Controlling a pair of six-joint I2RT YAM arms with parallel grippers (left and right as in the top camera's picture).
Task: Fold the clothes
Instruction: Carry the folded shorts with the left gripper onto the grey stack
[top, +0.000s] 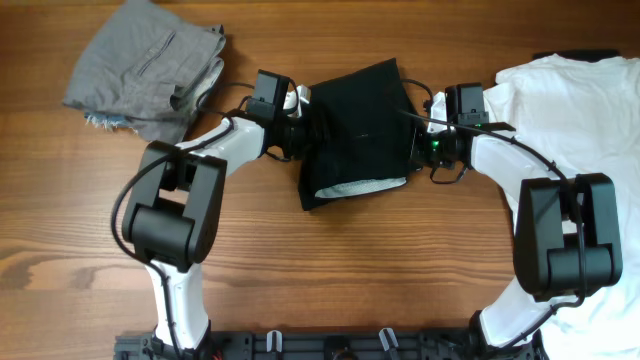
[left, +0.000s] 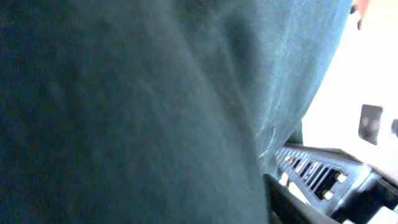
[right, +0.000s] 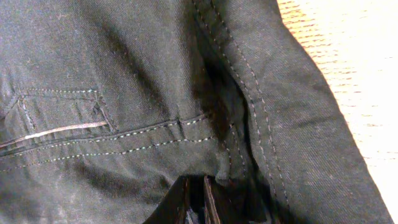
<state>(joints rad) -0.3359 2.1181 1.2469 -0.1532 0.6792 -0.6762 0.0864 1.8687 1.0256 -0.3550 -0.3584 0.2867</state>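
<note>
The black shorts lie near the far edge of the wooden worktop, about at its middle. They are folded to a roughly square shape, and a strip of pale lining shows along their near edge.

The left claw is at the left edge of the black shorts and the right claw is at the right edge, so the garment is between the two arms.

In the left wrist view, dark cloth fills almost the whole picture, very close and blurred. Only one finger shows, at the lower right just beside the cloth, so one cannot tell if the left claw is open or closed.

In the right wrist view, the cloth shows light stitching and a welt pocket. The right claw is at the bottom of this view. Its two fingers stand almost together, with a bunched fold of the cloth just at their tips, so it seems to be closed and pinching the black shorts.

Grey shorts lie crumpled at the far left corner. A white T-shirt is spread along the right edge, and the right arm passes over part of it.
</note>
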